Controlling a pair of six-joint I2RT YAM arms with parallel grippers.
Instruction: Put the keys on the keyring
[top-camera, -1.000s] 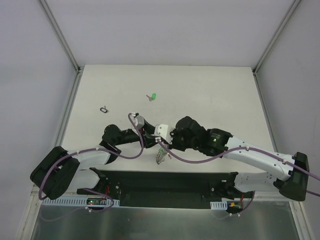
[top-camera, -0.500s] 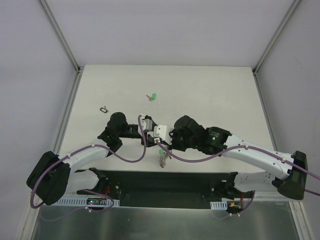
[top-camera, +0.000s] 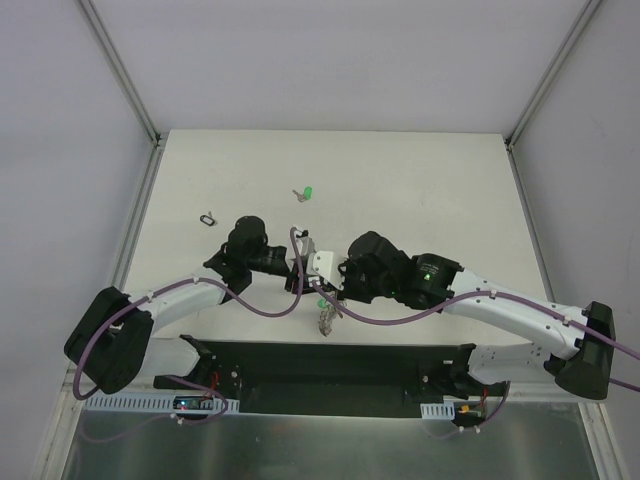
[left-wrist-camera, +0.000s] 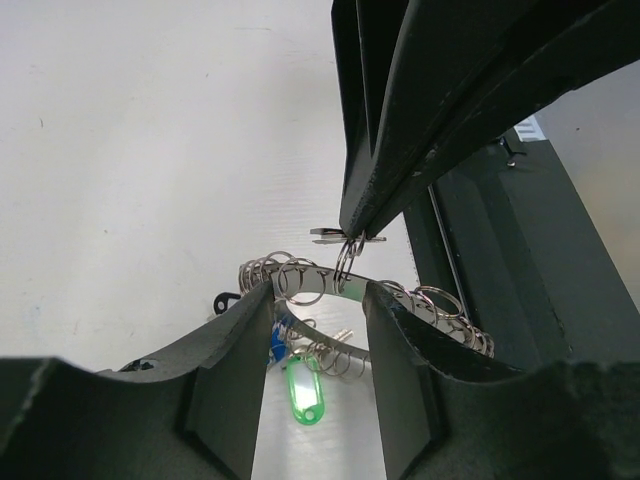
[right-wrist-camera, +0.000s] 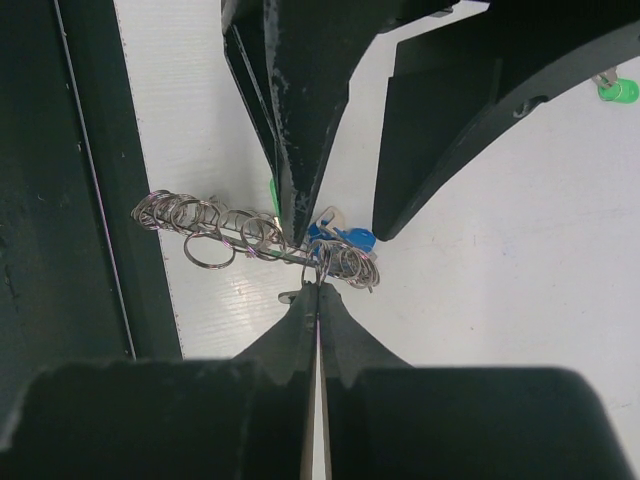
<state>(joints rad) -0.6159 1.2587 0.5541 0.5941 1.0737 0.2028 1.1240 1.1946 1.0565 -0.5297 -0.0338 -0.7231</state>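
Note:
The keyring is a silver band strung with several small rings, low over the table near the front edge. A blue-headed key and a green tag hang from it. My right gripper is shut on a small split ring with a silver key piece at the band. In the left wrist view it comes in from above. My left gripper is open, its fingers straddling the band. A green-headed key lies alone farther back.
A tiny black loop lies at the left of the table. The black base plate runs along the near edge just in front of the keyring. Both grippers are crowded together there.
My left arm has swung forward and right, bringing its gripper up against the right gripper and around the keyring. The right gripper has shifted only slightly and keeps its hold.

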